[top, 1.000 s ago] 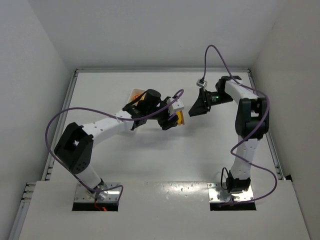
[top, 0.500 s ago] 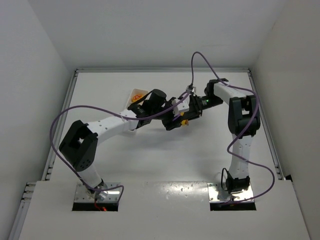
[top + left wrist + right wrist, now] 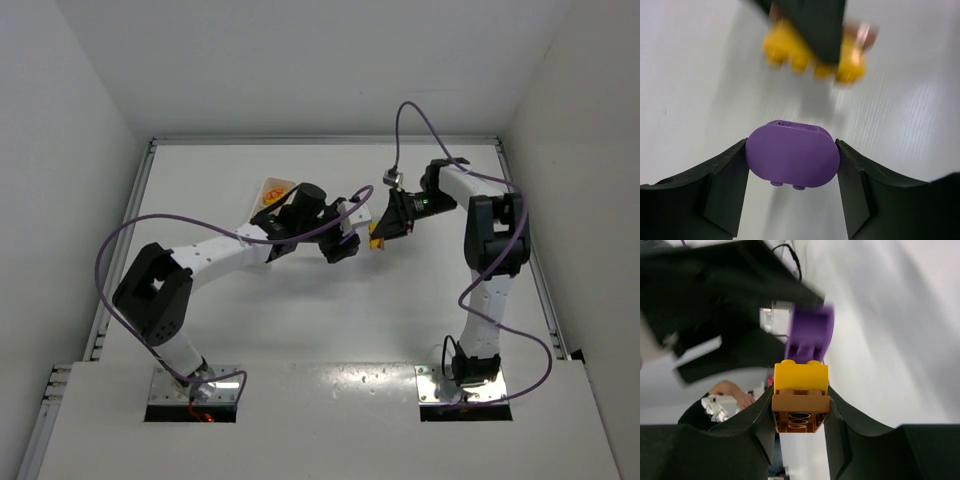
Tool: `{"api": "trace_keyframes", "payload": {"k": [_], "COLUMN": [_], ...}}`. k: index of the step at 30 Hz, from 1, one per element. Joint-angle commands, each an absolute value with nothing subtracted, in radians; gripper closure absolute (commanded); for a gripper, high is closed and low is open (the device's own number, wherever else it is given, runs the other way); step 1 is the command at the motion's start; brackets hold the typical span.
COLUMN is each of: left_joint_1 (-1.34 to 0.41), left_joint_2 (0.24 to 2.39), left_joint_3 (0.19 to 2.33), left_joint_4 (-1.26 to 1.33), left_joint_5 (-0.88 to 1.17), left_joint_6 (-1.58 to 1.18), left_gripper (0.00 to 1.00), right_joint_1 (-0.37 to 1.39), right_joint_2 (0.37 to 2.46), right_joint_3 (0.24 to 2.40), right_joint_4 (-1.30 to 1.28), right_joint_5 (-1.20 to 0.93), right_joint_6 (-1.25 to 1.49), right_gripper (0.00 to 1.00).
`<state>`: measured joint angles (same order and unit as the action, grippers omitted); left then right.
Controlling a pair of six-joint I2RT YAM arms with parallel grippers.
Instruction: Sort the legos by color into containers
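My left gripper is shut on a purple lego, which fills the gap between its fingers above the table. Just to its right, my right gripper is shut on a yellow lego stacked on a brown-orange lego. In the top view this stack shows at the right gripper's tip. The two grippers face each other, a small gap apart. In the right wrist view the purple lego is blurred just beyond the yellow one. One end of the white containers tray peeks out behind my left arm, with something orange in it.
Purple cables loop off both arms. A raised rail borders the white table on the left, and grey walls close it in at the back and on both sides.
My right gripper swung in to the left gripper, shut on the yellow and brown-orange stack, and drew back right with it. The left gripper keeps the purple lego.
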<state>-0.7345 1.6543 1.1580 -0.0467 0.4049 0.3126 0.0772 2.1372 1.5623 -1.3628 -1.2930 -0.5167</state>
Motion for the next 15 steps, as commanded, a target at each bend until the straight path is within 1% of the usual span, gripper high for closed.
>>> {"api": "trace_keyframes", "payload": {"k": [1, 6, 9, 10, 15], "left_joint_1": [-0.661, -0.569, -0.503, -0.491, -0.46], "left_joint_2": [1.582, 1.49, 1.425, 1.41, 1.344], "left_joint_3": [1.111, 1.078, 1.078, 1.078, 0.997], "left_joint_4": [-0.08, -0.123, -0.185, -0.198, -0.238], "left_joint_5": [0.37, 0.298, 0.238, 0.21, 0.114], "left_joint_6": [0.313, 0.295, 0.197, 0.183, 0.152], "left_gripper": [0.72, 0.72, 0.72, 0.73, 0.73], "right_joint_1": [0.005, -0.055, -0.064, -0.064, -0.064], "right_joint_2": [2.033, 1.967, 1.925, 1.907, 1.872], "right_joint_3": [1.549, 1.516, 1.493, 1.493, 1.465], "right_joint_4": [-1.399, -1.385, -1.362, -1.353, -1.278], "right_joint_5": [-1.306, -1.305, -1.284, -1.284, -1.255], "right_joint_6": [-0.575, -0.575, -0.563, -0.563, -0.483], "right_gripper": [1.0, 1.0, 1.0, 1.0, 1.0]}}
